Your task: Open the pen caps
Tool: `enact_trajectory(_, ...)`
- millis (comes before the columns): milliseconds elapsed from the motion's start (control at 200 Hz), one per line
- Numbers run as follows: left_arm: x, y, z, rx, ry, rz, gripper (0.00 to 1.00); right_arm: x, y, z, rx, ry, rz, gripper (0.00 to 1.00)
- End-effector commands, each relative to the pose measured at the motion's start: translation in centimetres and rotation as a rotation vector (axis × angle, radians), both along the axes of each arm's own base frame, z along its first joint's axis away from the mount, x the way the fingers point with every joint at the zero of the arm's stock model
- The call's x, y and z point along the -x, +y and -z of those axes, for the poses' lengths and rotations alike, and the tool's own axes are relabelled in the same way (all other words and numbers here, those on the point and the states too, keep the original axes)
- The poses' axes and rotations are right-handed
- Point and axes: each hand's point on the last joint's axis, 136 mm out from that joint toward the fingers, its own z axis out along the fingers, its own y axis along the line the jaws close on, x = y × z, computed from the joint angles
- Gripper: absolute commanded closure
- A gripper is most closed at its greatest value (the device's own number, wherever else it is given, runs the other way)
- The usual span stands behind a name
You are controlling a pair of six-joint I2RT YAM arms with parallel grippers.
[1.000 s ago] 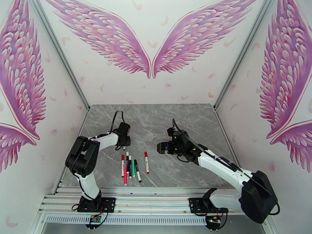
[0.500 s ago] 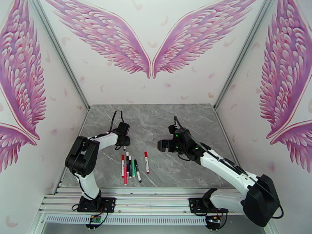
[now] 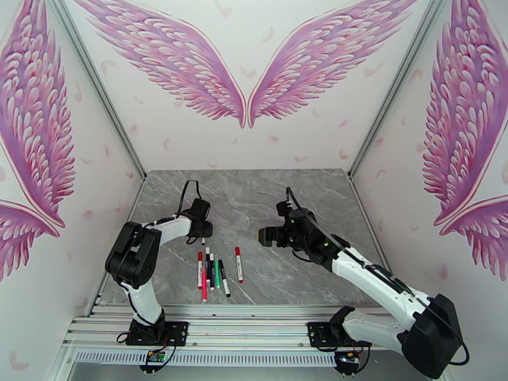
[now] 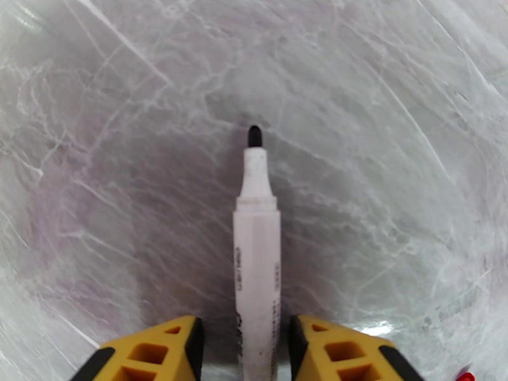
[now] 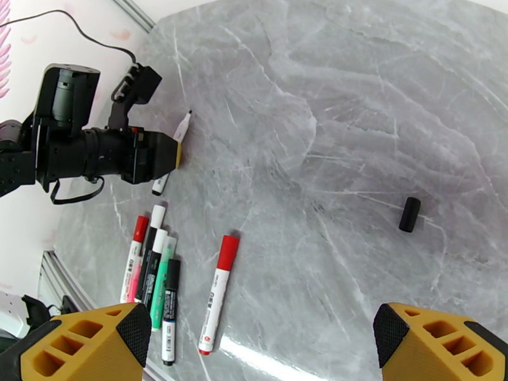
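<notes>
Partly out of frame, uncapped pen [image 4: 256, 249] between left pincer's [image 4: 244, 341] parted fingers.

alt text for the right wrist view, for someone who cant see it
A loose black cap lies on the grey marble table, beyond the wide-open yellow fingers of the right gripper. At left, the left gripper is open around an uncapped white pen, with a cluster of pens and one separate red-capped pen lying nearer the camera.

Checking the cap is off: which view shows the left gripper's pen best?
Left wrist: the pen is close, its bare black tip plain. Right wrist shows it small at the left gripper; top external, a mere speck.
</notes>
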Motion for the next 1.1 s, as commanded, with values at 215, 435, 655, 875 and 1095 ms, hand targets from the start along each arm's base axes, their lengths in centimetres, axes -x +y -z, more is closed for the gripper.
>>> enact_trajectory(215, 3.2, 0.1, -7.3, 0.138, -0.102, -0.045, 0.52, 0.1, -0.9, -0.9, 0.047, -0.061, 0.003, 0.01)
enact_trajectory(435, 8.8, -0.4, -10.5, 0.315, -0.171, -0.042, 0.45, -0.1, -2.3, -0.4, 0.042, 0.022, 0.138, 0.01)
enact_trajectory(655, 13.3, 0.6, -12.5, 0.386, -0.247, -0.078, 0.20, 0.7, -2.0, -1.0, 0.053, -0.005, 0.069, 0.01)
enact_trajectory(875, 15.7, -0.5, -9.1, 0.511, -0.143, -0.155, 0.01, 1.6, -1.6, 0.4, 0.042, 0.060, 0.048, 0.01)
enact_trajectory(1095, 18.1, 0.4, -5.7, 0.426, 0.022, -0.210, 0.01, 2.5, -1.4, 1.1, 0.041, 0.089, 0.013, 0.05)
